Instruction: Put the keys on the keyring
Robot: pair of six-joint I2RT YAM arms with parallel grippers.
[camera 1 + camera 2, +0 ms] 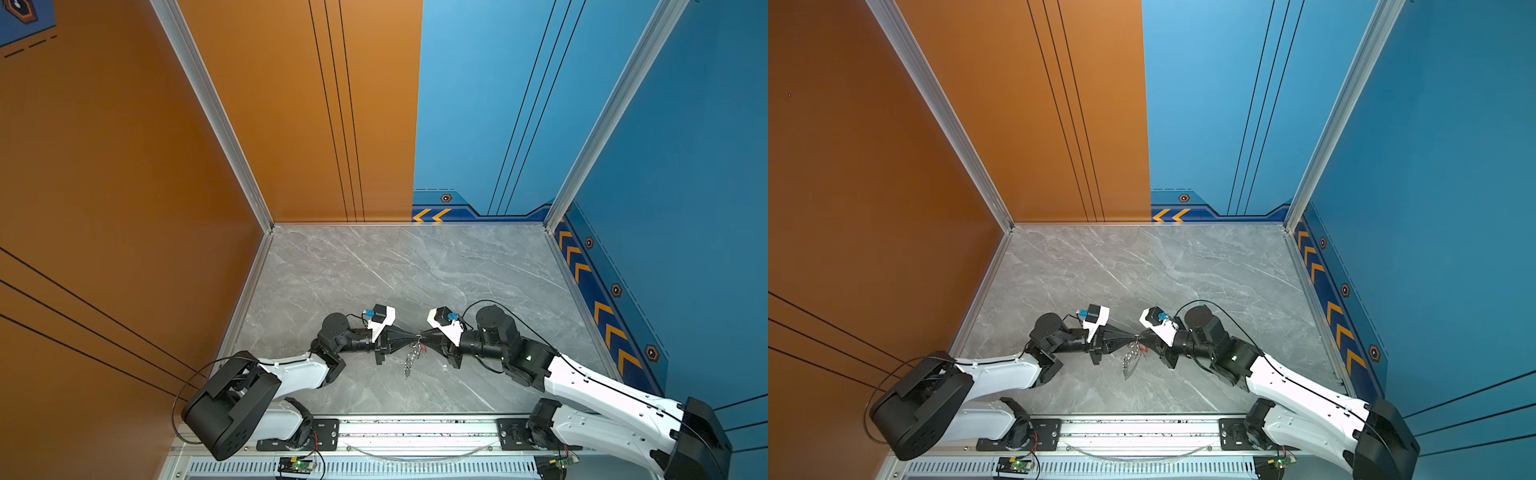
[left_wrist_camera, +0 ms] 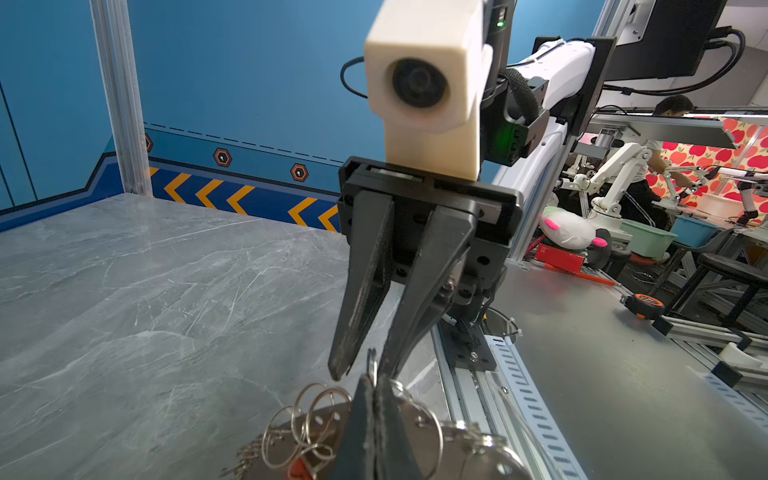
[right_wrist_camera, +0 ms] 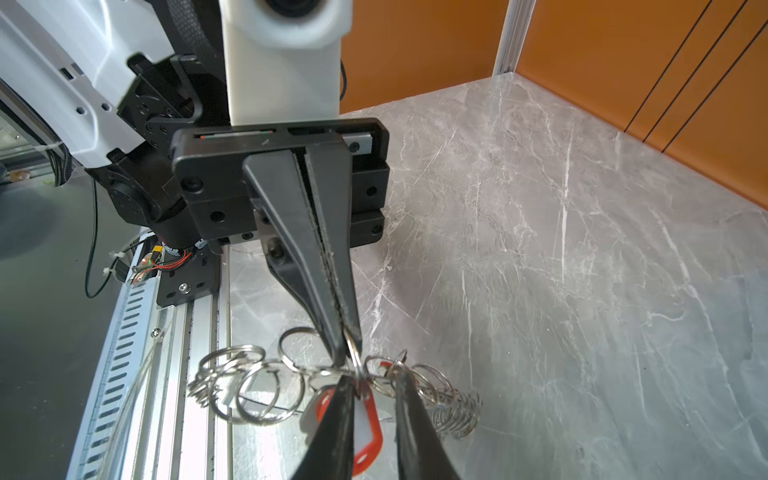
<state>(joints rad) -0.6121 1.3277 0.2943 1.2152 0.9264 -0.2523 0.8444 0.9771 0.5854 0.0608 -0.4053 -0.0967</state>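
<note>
Landmark: the rail [image 1: 415, 428] along the near edge of the tabletop [image 1: 374, 270]; I place everything off it.
Keyring: the keyring [image 1: 410, 362] hangs above the tabletop, a little way in from the rail and about midway along it, its loose rings trailing down in a chain. I cannot tell whether the lowest rings touch the tabletop.
Left jaws: clenched on one split ring [image 3: 356, 356] at the top of the chain, reaching in roughly parallel to the rail. My reading: this arm acts as the vice, presenting that ring edge-on.
Right jaws: slightly apart, tips straddling the same split ring from the opposite end of the rail, clamping nothing I can see.
Key: one orange-red tag [image 3: 368, 430] hangs just under the right jaws, on the rail side of the pinched ring. Second key: not made out.
Threaded: cannot tell; the tag may sit on a ring or merely lie against it.
Step (my judgement): working the key onto the held ring, tip to tip.
Risk: free-swinging rings could twist the pinched one out of line.
</note>
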